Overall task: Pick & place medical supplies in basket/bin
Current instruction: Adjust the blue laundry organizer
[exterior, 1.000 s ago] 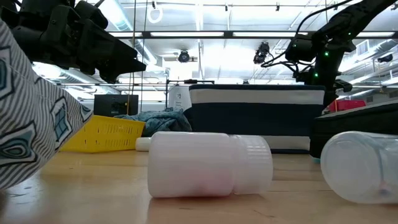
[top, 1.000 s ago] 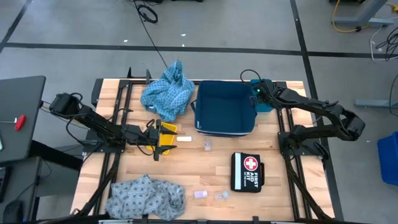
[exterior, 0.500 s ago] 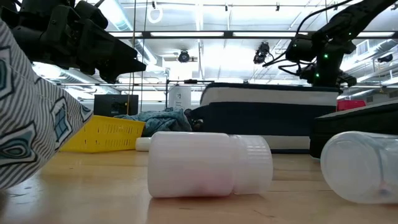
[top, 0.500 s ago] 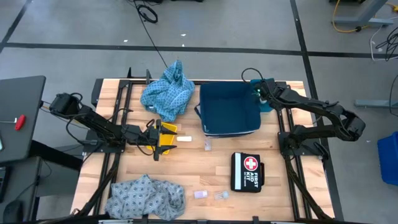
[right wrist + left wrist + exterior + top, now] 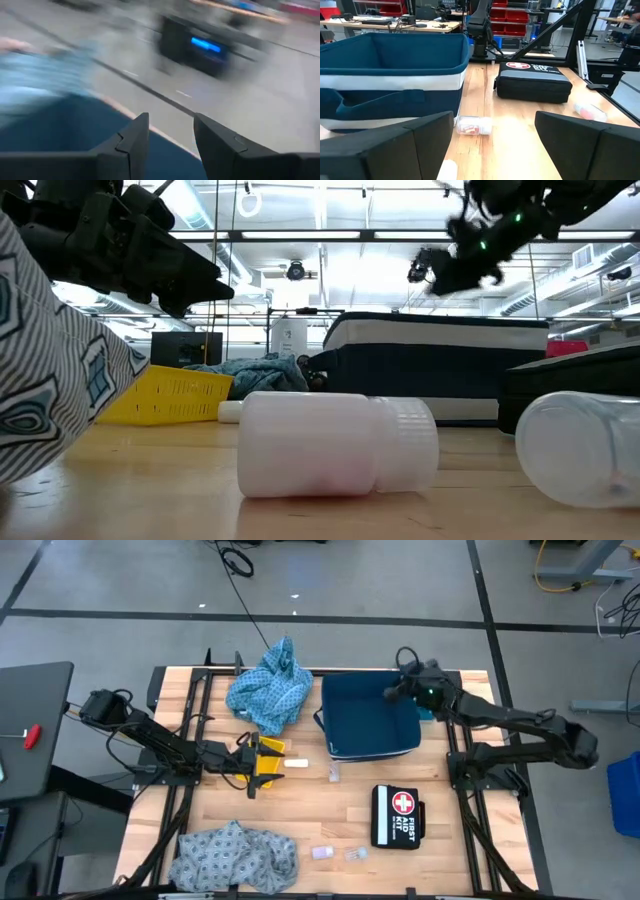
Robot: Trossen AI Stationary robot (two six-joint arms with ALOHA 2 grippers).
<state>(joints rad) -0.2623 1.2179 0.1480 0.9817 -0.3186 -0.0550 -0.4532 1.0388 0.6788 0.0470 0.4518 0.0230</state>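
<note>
One light-blue patterned cloth (image 5: pixel 268 690) lies heaped at the table's far edge, another (image 5: pixel 235 855) at the near left corner. A white roll (image 5: pixel 296 763) and a clear bottle of capsules lie mid-table in front of the dark-blue bin (image 5: pixel 372 718). A small vial (image 5: pixel 322 852) and a clear jar lie near the front edge. My right gripper (image 5: pixel 393 692) (image 5: pixel 171 125) hovers open above the bin's far right rim. My left gripper (image 5: pixel 252 760) (image 5: pixel 495 117) is open over a yellow basket (image 5: pixel 266 762), pointing toward the bin.
A black first-aid kit (image 5: pixel 397 817) lies on the table's right near side. In the low view a white bottle (image 5: pixel 335 445) and a clear jar (image 5: pixel 580 450) lie close to the camera. Bare wood shows between the bin and the near cloth.
The bin slid a little toward the table's right edge and turned slightly, its far right rim beside my right gripper. The right gripper then rose clear of the rim and swung toward the table's left, over the bin. The left arm kept still.
</note>
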